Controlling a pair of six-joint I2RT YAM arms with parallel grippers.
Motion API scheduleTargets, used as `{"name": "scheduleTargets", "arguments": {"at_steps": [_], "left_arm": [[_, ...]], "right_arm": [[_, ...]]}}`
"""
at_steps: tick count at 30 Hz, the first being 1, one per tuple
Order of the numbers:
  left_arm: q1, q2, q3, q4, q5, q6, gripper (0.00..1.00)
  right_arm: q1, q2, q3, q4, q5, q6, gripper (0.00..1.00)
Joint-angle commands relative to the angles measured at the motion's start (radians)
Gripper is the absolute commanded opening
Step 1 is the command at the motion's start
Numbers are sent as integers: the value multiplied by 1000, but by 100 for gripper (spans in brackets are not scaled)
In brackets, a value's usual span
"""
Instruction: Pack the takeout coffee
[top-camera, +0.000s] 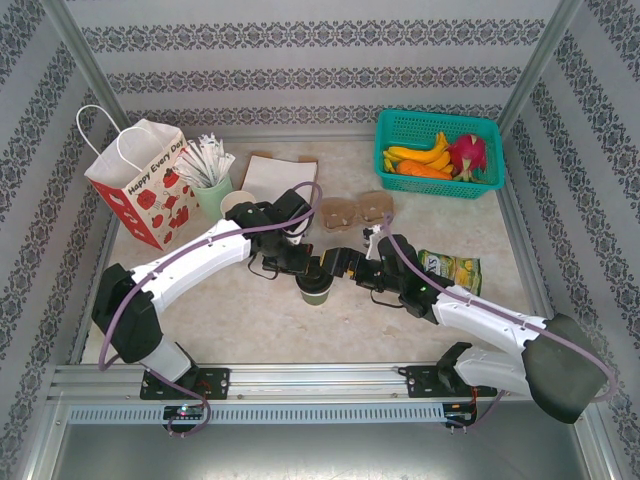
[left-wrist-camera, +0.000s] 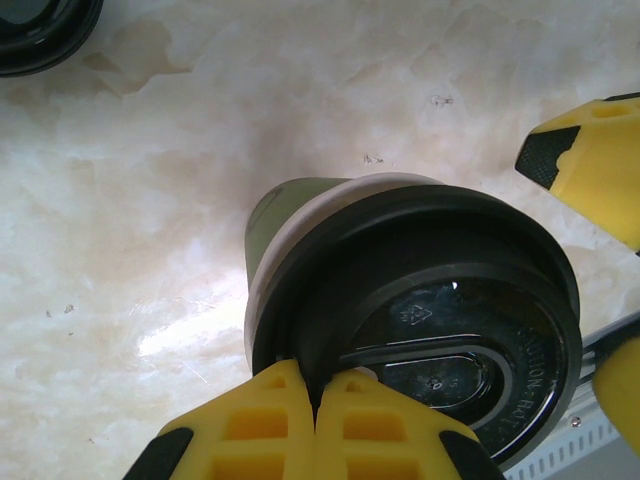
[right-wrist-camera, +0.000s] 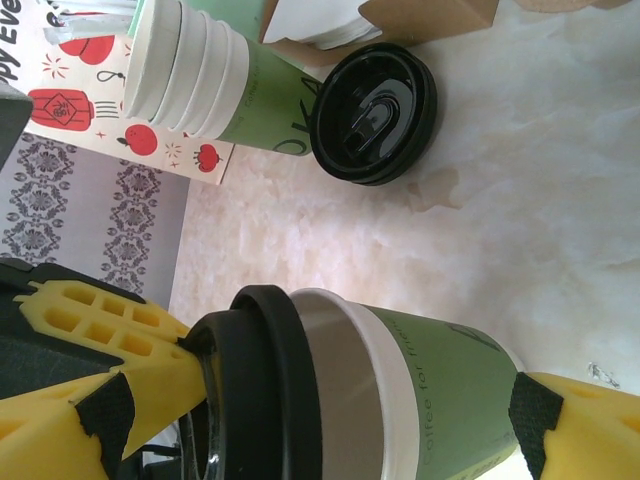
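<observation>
Near edge, top view: the two arm bases are bolted to the rail, and both arms reach inward to meet at the middle of the marble-patterned table (top-camera: 250, 325).

Centre: a takeout coffee cup (top-camera: 316, 292) with dark green sides stands upright on the table and has its black lid (left-wrist-camera: 450, 300) held off its open mouth by the left gripper. The left gripper (left-wrist-camera: 318, 425) has its yellow fingertips pressed together on the near rim of the lid, pinching its edge. The right gripper (right-wrist-camera: 320, 415) is spread wide, with the cup between its two taped fingers (right-wrist-camera: 575, 425). In the left wrist view both fingers stand just off the lid, and contact with the cup wall cannot be confirmed.

Right of centre: a yellow-green snack packet (top-camera: 452, 268) lies flat beside the right arm.

Beyond the cup: a loose black lid (right-wrist-camera: 372, 112) lies on the table beside a stack of cups (right-wrist-camera: 190, 75). One brown two-hole carrier lies just behind the grippers.

Far left: a red-and-white paper bag (top-camera: 140, 190) stands upright. Next to it is a pale green cup (top-camera: 212, 195) of white wrapped sticks, then a flat brown cardboard piece (top-camera: 282, 175).

Far right: a teal basket (top-camera: 395, 125) holds bananas (top-camera: 425, 152) and a dragon fruit (top-camera: 468, 155).
</observation>
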Motion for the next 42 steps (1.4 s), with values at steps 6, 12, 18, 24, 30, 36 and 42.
{"name": "scheduleTargets", "arguments": {"at_steps": [6,12,18,24,30,36,42], "left_arm": [[-20,30,-3,-22,-17,13,0],[-23,46,5,-33,-28,19,0],[-23,49,90,-99,-49,41,0],[-23,51,123,-167,-87,52,0],[-24,63,95,-153,-80,38,0],[-23,70,54,-112,-57,33,0],[-23,65,19,-73,-48,25,0]], "right_arm": [[-10,9,15,8,-34,-29,98],[-11,18,18,10,-42,-33,98],[-12,29,25,10,-49,-37,98],[-13,32,27,10,-43,-39,98],[-14,37,30,11,-51,-40,98],[-15,46,35,13,-58,-42,98],[-16,46,33,10,-63,-47,98]]}}
